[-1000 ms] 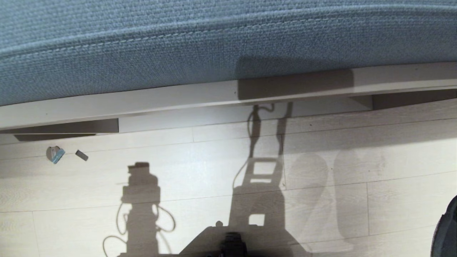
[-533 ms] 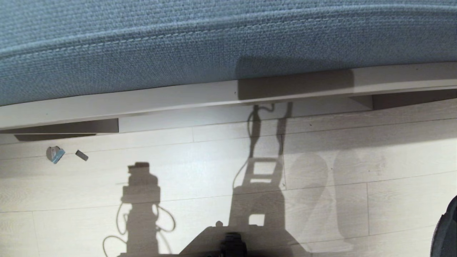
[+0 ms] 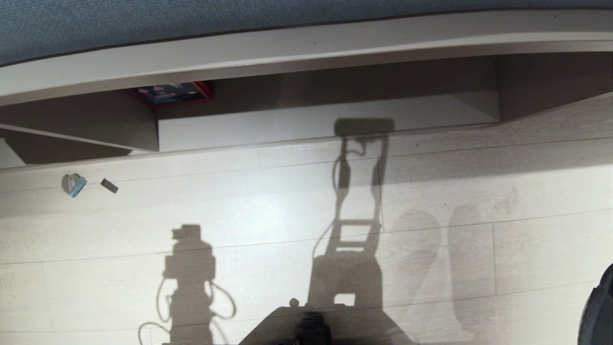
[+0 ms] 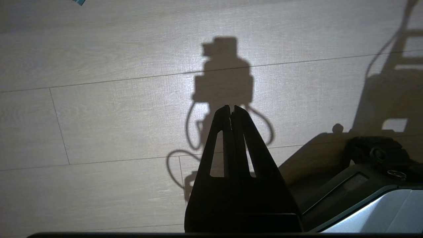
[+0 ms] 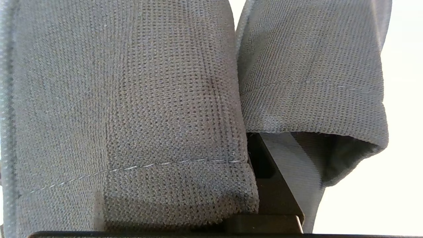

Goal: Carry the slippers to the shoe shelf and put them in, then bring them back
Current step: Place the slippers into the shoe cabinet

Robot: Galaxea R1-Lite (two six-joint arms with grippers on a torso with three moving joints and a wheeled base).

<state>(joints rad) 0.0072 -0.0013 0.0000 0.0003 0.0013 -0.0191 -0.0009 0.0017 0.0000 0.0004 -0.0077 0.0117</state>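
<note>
Pale plank floor point(image 3: 268, 215) lies before us, the shoe shelf point(image 3: 306, 122) along its far edge, a red box point(image 3: 171, 92) inside. Our right gripper point(image 5: 264, 172) is clamped on the slippers point(image 5: 132, 99). Our left gripper point(image 4: 231, 110) hangs over the floor, jaws together.

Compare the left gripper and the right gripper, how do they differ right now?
The left gripper holds nothing; the right gripper is shut on the slippers. The left gripper's dark fingers show fully, over bare floor; the right gripper's are almost wholly covered by slipper fabric. Shared: both are shut.
</note>
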